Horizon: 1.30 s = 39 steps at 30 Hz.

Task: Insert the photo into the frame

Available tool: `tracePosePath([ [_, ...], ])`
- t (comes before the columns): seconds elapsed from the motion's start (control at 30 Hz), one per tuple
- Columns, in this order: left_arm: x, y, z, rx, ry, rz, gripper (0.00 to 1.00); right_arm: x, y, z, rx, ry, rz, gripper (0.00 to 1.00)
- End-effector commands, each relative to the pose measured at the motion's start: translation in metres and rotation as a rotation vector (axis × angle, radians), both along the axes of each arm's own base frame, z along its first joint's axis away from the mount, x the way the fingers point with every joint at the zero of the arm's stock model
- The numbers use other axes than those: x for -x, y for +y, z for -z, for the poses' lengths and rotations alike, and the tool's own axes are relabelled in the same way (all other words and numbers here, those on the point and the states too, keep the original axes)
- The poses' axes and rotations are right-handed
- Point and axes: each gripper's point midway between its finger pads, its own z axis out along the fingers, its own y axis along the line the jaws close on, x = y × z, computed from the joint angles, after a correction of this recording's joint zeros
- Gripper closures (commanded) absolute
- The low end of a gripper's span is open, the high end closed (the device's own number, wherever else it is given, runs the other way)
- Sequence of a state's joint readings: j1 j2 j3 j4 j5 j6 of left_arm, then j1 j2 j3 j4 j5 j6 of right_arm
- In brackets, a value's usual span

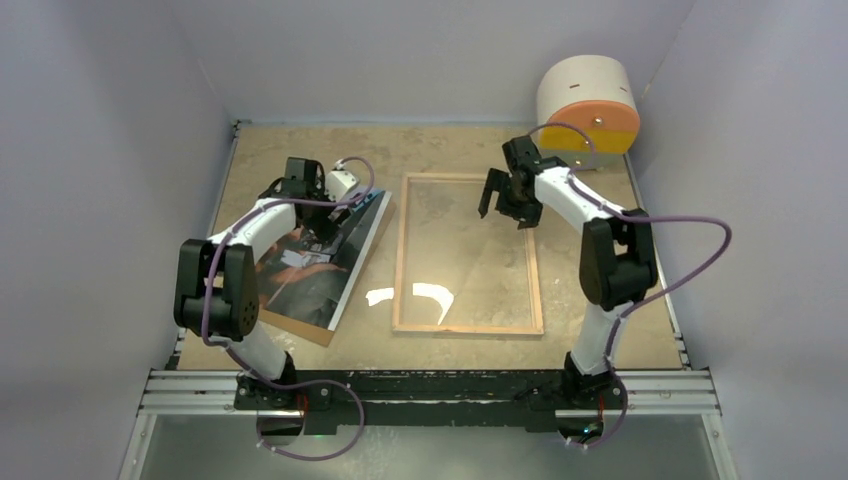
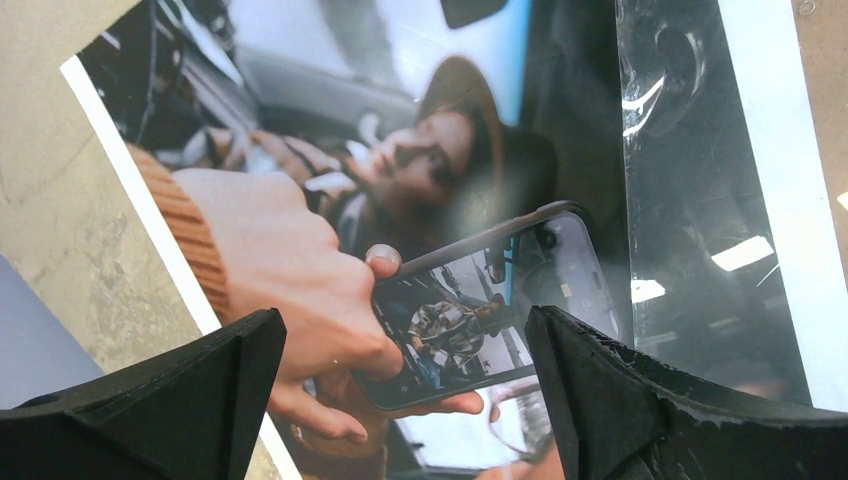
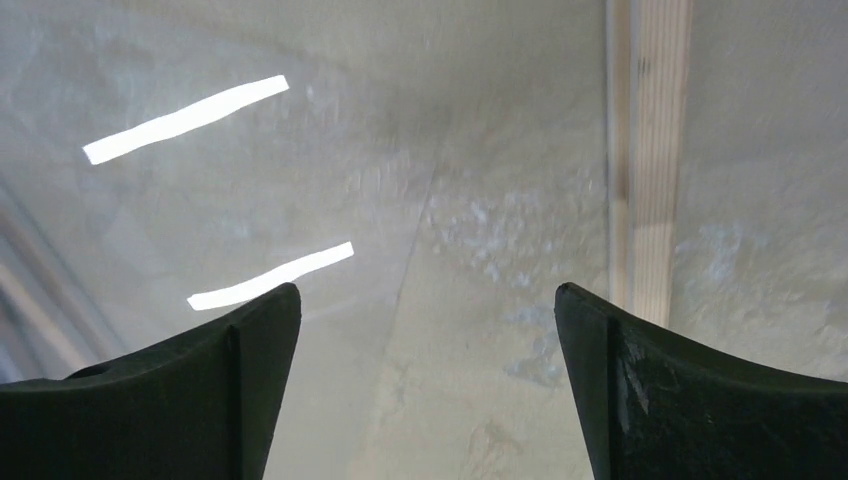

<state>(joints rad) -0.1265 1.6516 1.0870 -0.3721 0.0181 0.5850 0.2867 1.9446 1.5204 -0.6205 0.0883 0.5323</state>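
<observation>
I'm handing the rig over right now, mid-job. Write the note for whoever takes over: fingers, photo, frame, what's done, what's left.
Left gripper: fingers open, low over the photo, holding nothing.
Right gripper: fingers open, above the far end of the frame near its right rail, holding nothing.
Photo: face up on the left of the table, lying on a brown hardboard sheet, beside the frame and not in it.
Frame: flat at mid-table, wood-coloured face up, glass pane in it.
Done: frame lies ready to load.
Left: pick up the photo and lay it on the glass inside the frame.
</observation>
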Motion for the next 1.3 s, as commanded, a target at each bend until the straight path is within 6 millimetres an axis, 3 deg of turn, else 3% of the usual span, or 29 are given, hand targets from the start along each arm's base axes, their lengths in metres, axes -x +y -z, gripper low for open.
tracePosePath([
  [0.0,-0.003,0.001,0.002,-0.003,-0.02,-0.012,0.0,0.035,0.028,-0.022,-0.214,-0.043,0.021,0.01],
  [0.2,-0.002,0.0,0.011,0.005,-0.01,-0.016,0.0,0.114,0.062,0.003,-0.422,0.068,0.018,0.01],
  [0.27,-0.001,0.0,0.014,0.005,-0.002,-0.016,0.0,0.134,0.069,0.013,-0.452,0.087,0.028,0.01],
  [0.4,0.0,0.001,0.016,0.0,-0.004,-0.016,0.0,0.154,0.081,0.019,-0.501,0.08,0.037,0.01],
  [0.6,0.001,0.002,0.019,-0.002,0.004,-0.021,0.0,0.159,0.104,0.021,-0.657,0.032,0.064,0.02],
  [1.0,0.001,0.001,0.033,-0.008,0.027,-0.017,0.0,0.157,0.142,0.034,-0.8,-0.009,0.125,0.08],
  [1.17,0.007,-0.001,0.049,-0.02,0.047,0.006,0.0,0.151,0.149,0.016,-0.924,-0.125,0.169,0.1],
  [1.27,0.011,-0.004,0.056,-0.024,0.057,0.019,0.0,0.143,0.154,-0.01,-1.035,-0.235,0.162,0.15],
])
